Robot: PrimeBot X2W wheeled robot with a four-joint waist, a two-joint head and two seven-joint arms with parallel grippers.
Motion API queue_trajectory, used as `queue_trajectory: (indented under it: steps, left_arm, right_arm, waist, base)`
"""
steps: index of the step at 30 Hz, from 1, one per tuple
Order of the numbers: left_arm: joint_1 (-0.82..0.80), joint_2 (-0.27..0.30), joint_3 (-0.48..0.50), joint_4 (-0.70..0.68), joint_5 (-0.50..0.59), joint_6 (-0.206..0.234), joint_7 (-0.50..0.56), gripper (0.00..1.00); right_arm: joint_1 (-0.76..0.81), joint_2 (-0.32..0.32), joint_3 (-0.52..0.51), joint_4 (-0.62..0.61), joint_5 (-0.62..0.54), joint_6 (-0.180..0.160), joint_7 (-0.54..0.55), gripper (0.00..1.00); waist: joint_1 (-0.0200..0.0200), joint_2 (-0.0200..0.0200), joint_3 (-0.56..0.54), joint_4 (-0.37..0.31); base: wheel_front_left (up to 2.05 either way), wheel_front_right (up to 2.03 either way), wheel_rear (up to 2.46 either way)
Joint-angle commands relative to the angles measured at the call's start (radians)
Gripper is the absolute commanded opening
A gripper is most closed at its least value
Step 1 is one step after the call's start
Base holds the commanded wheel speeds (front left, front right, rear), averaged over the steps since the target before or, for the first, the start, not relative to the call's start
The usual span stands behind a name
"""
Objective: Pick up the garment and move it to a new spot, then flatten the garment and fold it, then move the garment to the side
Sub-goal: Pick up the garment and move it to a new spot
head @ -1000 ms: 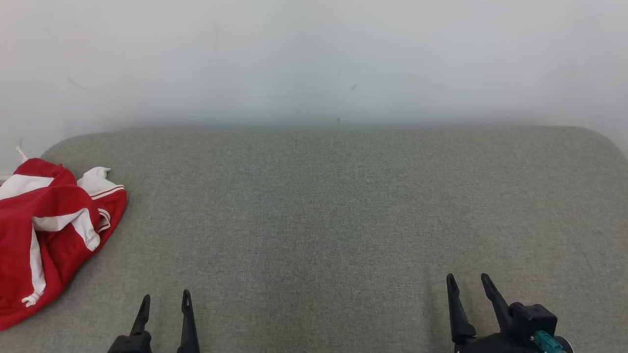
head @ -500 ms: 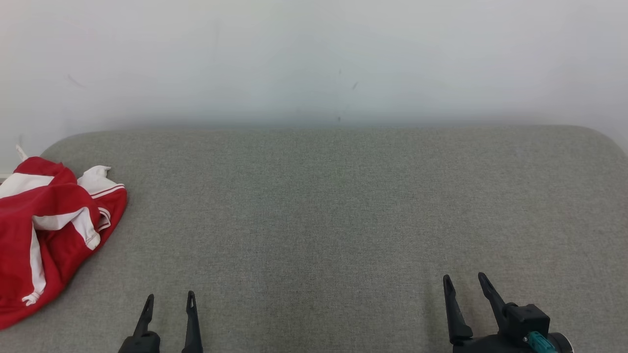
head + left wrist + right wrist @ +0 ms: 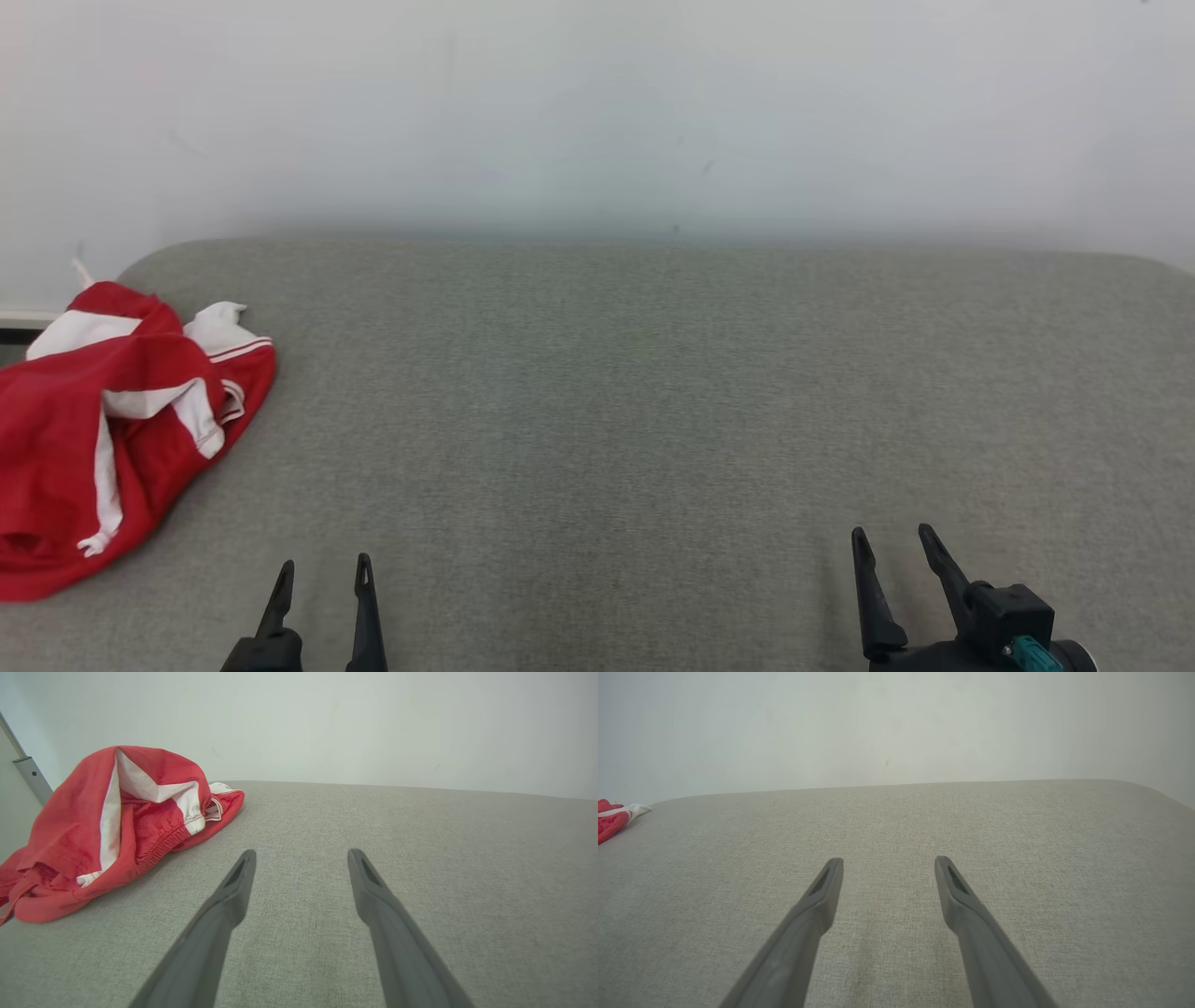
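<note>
left end effector (image 3: 324, 563) and right end effector (image 3: 891, 532) agape; garment (image 3: 103, 429) crumpled on cushion (image 3: 653, 392)

Crumpled red garment (image 3: 103, 439), grey cushion (image 3: 653, 392)

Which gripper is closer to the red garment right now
Left. The left gripper hangs open just right of the red garment, apart from it. The right gripper, also open, sits far across the grey surface.
</note>
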Motion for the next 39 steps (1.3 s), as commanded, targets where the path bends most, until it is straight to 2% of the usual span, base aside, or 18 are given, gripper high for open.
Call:
queue_trajectory:
  steps: [1, 24, 30, 39]
  left_arm:
    - [-0.006, -0.002, 0.002, 0.005, -0.008, -0.002, -0.004, 1.00]
    - [0.016, 0.004, 0.036, 0.017, 0.003, -0.010, -0.004, 1.00]
    - [0.035, 0.001, 0.080, -0.024, -0.021, 0.014, -0.004, 1.00]
    - [0.083, -0.003, 0.131, -0.095, -0.046, 0.046, -0.004, 1.00]
  right_arm:
    - [0.009, 0.001, 0.000, -0.001, -0.004, -0.002, -0.001, 1.00]
    - [0.018, 0.001, 0.041, -0.005, 0.027, -0.002, -0.001, 1.00]
    - [-0.027, 0.000, 0.084, 0.009, -0.015, -0.002, -0.001, 1.00]
    - [-0.100, 0.000, 0.146, 0.051, -0.013, -0.002, -0.001, 1.00]
  waist:
    - [0.0000, 0.0000, -0.005, 0.037]
    - [0.0000, 0.0000, -0.007, 0.436]
    - [0.0000, 0.0000, 0.025, 0.463]
    - [0.0000, 0.0000, 0.044, 0.475]
  base:
    - [0.00, 0.00, 0.00]
    - [0.00, 0.00, 0.00]
    - [0.00, 0.00, 0.00]
    - [0.00, 0.00, 0.00]
